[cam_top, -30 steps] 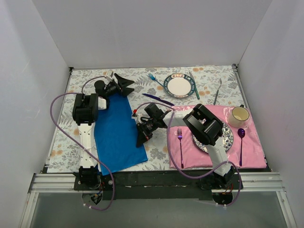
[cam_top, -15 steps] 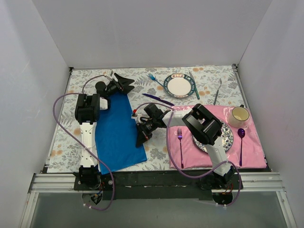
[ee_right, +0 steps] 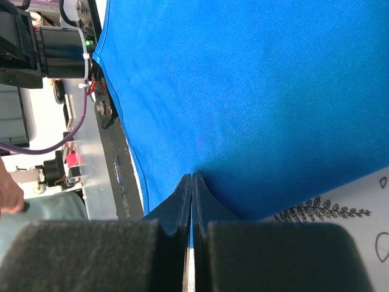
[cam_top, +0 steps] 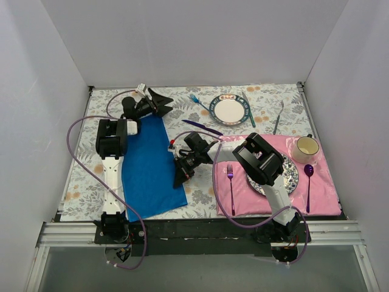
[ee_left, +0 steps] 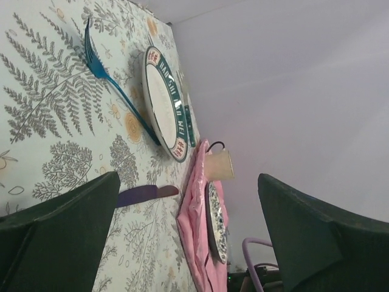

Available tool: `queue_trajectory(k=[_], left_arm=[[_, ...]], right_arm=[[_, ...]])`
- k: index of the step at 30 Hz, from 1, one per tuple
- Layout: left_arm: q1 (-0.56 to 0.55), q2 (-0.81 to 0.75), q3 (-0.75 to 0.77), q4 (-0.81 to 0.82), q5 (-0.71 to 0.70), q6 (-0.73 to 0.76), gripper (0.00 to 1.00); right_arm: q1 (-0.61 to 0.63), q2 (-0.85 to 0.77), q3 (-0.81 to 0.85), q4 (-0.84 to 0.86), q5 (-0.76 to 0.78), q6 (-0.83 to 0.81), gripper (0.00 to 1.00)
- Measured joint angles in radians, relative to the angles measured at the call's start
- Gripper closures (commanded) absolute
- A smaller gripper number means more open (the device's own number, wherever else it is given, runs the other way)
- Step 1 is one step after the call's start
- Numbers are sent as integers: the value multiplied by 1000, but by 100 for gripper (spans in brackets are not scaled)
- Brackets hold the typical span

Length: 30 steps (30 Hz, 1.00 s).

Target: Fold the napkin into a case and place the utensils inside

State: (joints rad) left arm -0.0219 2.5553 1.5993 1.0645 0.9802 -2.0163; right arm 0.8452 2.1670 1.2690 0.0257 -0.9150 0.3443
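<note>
Royal-blue soft cloth napkin (cam_top: 149,167) flat on floral-print bench (cam_top: 79,176) | left gripper (cam_top: 165,104): we find it fully spread, empty, at far edge | right gripper (cam_top: 180,178): clamped on right edge

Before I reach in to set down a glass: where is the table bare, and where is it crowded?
Bare: the table strip left of the napkin, under a looping cable; the front gap between napkin and placemat. Crowded: the far plate with fork, purple knife and teal knife around it, and the placemat.
</note>
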Motion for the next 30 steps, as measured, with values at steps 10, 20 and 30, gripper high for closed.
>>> queue_trajectory(k=[10, 20, 30], left_arm=[[180, -285, 222, -1006, 29, 746, 2], [278, -499, 40, -1612, -167, 1448, 30], [196, -603, -271, -1681, -266, 1549, 41]], right_arm=[[-16, -58, -66, 135, -9, 126, 77], [-71, -52, 264, 237, 27, 167, 89], [-68, 135, 325, 230, 89, 102, 94]])
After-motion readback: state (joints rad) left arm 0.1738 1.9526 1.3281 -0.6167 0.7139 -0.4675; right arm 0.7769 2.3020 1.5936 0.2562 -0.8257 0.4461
